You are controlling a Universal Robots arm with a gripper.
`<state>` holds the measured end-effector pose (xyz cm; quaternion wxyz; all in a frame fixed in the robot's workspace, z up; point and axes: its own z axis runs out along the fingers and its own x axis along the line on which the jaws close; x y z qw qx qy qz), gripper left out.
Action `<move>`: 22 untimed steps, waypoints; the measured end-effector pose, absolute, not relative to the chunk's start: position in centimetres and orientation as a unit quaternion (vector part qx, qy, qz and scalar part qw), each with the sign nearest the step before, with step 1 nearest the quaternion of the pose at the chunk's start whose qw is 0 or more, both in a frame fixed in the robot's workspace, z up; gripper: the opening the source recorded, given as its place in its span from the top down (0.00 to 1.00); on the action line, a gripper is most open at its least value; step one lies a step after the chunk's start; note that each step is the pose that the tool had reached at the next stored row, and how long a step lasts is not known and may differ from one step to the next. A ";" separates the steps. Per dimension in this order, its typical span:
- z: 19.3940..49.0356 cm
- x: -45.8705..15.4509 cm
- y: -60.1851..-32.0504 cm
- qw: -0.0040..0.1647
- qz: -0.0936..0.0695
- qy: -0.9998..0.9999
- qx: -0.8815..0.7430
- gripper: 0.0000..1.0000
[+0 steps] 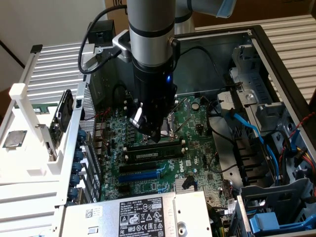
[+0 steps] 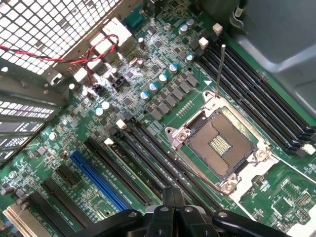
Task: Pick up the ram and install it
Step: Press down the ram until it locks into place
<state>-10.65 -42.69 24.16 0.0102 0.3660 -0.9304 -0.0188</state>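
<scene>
Fingers sit pressed together with nothing visible between them, hovering just above the long black slots beside the processor socket on the green board. From outside, the arm's black tool head hangs over the middle of the open computer case. A ram stick already lies seated in a slot just below the fingertips, running along the board toward the case's front edge. To do this step well, it seems wise to press squarely down along the stick's length, keeping clear of the socket lever and the blue slot.
</scene>
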 end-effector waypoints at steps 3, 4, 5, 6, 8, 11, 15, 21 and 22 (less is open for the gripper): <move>24.1 -10.7 -42.7 0.010 -0.019 -0.939 0.343 0.90; 24.1 -10.6 -42.7 0.010 -0.019 -0.942 0.336 0.90; 24.1 -10.6 -42.7 0.009 -0.019 -0.944 0.328 0.90; 24.1 -10.6 -42.7 0.009 -0.019 -0.947 0.320 0.90; 24.1 -10.7 -42.7 0.009 -0.019 -0.952 0.306 0.90; 24.1 -10.6 -42.7 0.009 -0.020 -0.958 0.285 0.90; 24.0 -10.6 -42.7 0.008 -0.020 -0.967 0.256 0.90; 24.0 -10.6 -42.7 0.007 -0.020 -0.978 0.210 0.90; 24.0 -10.6 -42.7 0.007 -0.020 -0.979 0.202 0.90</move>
